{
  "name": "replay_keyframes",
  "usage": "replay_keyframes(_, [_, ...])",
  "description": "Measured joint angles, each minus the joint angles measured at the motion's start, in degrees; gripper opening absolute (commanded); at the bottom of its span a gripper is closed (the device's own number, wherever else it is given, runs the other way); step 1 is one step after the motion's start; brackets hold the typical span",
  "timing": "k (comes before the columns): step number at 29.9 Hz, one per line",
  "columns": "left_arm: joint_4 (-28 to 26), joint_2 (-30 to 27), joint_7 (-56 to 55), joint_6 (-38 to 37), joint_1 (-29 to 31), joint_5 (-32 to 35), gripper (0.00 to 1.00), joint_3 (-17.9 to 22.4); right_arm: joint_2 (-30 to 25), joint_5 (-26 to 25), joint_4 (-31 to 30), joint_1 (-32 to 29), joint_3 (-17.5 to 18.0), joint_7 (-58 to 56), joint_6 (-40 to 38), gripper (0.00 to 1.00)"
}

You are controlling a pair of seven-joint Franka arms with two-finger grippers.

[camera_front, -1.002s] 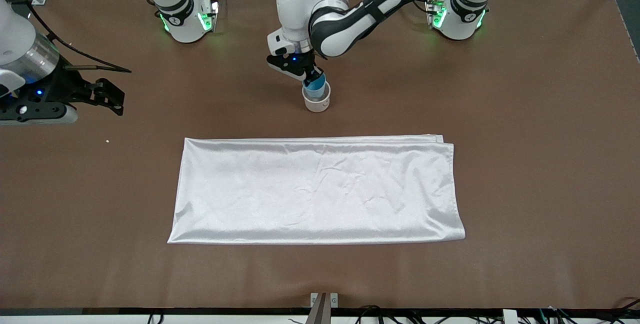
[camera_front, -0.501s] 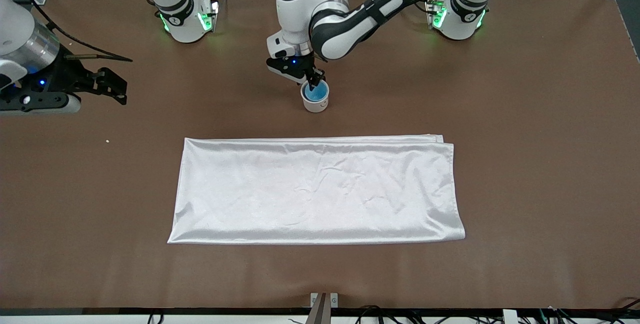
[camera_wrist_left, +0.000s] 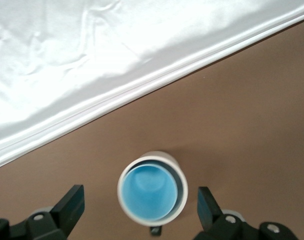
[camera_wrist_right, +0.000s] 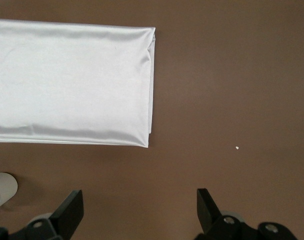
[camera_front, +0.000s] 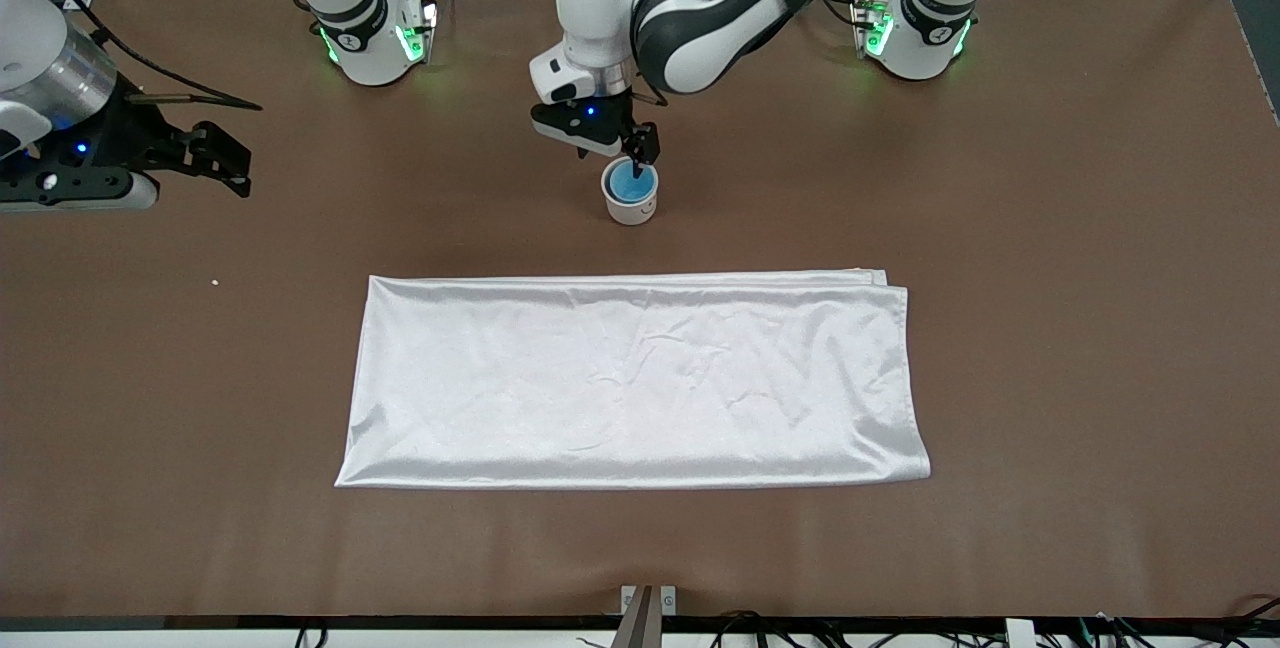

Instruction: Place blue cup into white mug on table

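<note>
The blue cup (camera_front: pixel 630 184) sits inside the white mug (camera_front: pixel 631 208), which stands upright on the brown table (camera_front: pixel 1050 228) near the arms' bases. In the left wrist view the blue cup (camera_wrist_left: pixel 148 192) fills the white mug (camera_wrist_left: pixel 123 176), whose small black handle (camera_wrist_left: pixel 155 230) shows at its rim. My left gripper (camera_front: pixel 630 143) hangs open just above the mug, empty, its fingers (camera_wrist_left: pixel 68 206) spread wide on either side. My right gripper (camera_front: pixel 215 163) is open and empty, up over the table at the right arm's end.
A white shiny cloth (camera_front: pixel 630 378) lies flat in the middle of the table, nearer to the front camera than the mug; it also shows in the right wrist view (camera_wrist_right: pixel 67 85). A tiny white speck (camera_front: pixel 214 281) lies on the table near the right arm's end.
My left gripper lowered the blue cup into the white mug, let go of it, opened and rose clear. My right gripper drifted slightly at the same height.
</note>
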Motion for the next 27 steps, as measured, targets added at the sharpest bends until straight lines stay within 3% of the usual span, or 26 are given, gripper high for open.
replay_keyframes(8, [0.1,-10.2,14.6,-6.3,0.6,-14.9,1.00,7.2,0.0,0.1,2.7,-1.3,-0.2,-0.2,0.0,1.00])
replay_keyframes(15, [0.2,-19.3,24.2,-15.2,0.9,-23.2,1.00,15.8,0.0,0.1,3.4,-2.5,-0.2,-0.4,0.0,1.00])
replay_keyframes(27, [0.1,-28.6,27.5,-26.8,1.0,-26.9,1.00,29.5,0.0,2.4,5.6,-3.0,-0.3,-0.9,-2.3,1.00])
